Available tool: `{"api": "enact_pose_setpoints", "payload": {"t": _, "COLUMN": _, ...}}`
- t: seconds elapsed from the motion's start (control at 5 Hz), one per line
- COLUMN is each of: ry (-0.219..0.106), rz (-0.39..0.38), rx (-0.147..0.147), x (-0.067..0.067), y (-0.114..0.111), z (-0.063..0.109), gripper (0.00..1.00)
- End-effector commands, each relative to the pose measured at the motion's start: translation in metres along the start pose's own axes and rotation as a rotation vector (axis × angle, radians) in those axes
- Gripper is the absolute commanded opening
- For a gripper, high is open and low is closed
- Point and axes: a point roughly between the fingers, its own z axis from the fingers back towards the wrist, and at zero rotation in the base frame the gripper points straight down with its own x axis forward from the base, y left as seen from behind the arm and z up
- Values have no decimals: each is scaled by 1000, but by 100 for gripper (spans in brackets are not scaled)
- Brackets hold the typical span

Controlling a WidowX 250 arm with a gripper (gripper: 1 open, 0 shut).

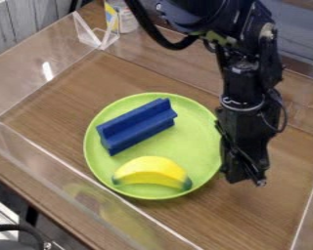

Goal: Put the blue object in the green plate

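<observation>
The blue object (136, 125), a dark blue block with a ridge on top, lies inside the green plate (186, 145), in its upper left half. My gripper (246, 176) points straight down just past the plate's right rim, low over the table. Its fingers are shut with nothing between them. The block lies well to its left, apart from it.
A yellow banana (150, 173) lies in the front of the plate. Clear plastic walls (28, 68) fence in the wooden table (81, 93) on all sides. A yellow and white item (110, 18) stands behind the back wall.
</observation>
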Motion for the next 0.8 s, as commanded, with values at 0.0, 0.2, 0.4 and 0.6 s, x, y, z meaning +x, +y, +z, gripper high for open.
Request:
{"api": "enact_pose_setpoints", "payload": {"t": 0.0, "ry": -31, "rz": -4, "rx": 8, "x": 1, "y": 3, "z": 6, "gripper": 0}}
{"api": "enact_pose_setpoints", "payload": {"t": 0.2, "ry": -33, "rz": -8, "rx": 3, "x": -1, "y": 3, "z": 5, "gripper": 0}}
{"api": "enact_pose_setpoints", "payload": {"t": 0.4, "ry": -37, "rz": -8, "rx": 1, "x": -3, "y": 3, "z": 6, "gripper": 0}}
{"api": "enact_pose_setpoints", "payload": {"t": 0.6, "ry": -41, "rz": -8, "rx": -2, "x": -5, "y": 4, "z": 6, "gripper": 0}}
